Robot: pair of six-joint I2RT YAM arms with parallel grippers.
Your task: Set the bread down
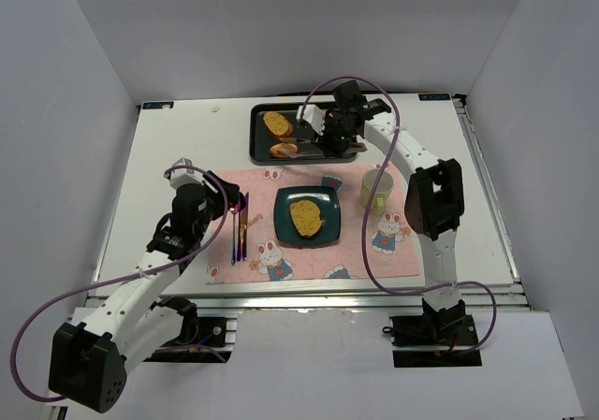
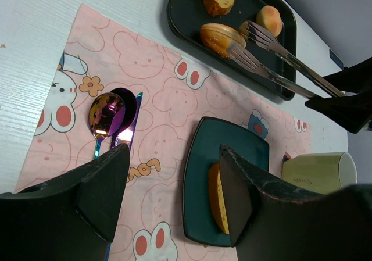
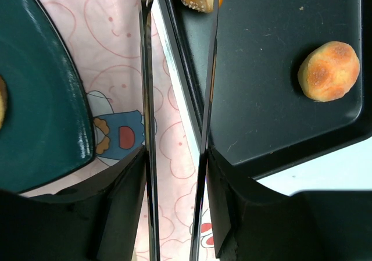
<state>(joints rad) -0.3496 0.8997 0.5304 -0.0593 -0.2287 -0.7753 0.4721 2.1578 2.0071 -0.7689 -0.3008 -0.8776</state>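
Note:
A black tray [image 1: 262,144] at the back holds a bread slice [image 1: 276,123], a sesame roll [image 1: 284,149] and a small bun [image 3: 328,70]. My right gripper [image 1: 332,139] is part open around metal tongs [image 2: 279,63], with the tong arms between its fingers [image 3: 174,156]. The tong tips stand on either side of the sesame roll [image 2: 221,37] on the tray. A teal plate [image 1: 287,228] on the pink placemat holds one bread slice [image 1: 306,216]. My left gripper [image 1: 236,205] is open and empty above the placemat [image 2: 174,150], left of the plate [image 2: 232,145].
A green cup [image 1: 376,188] stands right of the plate. Two spoons lie on the placemat's left side. The pink rabbit placemat [image 1: 281,261] covers the table's middle. White walls enclose the table.

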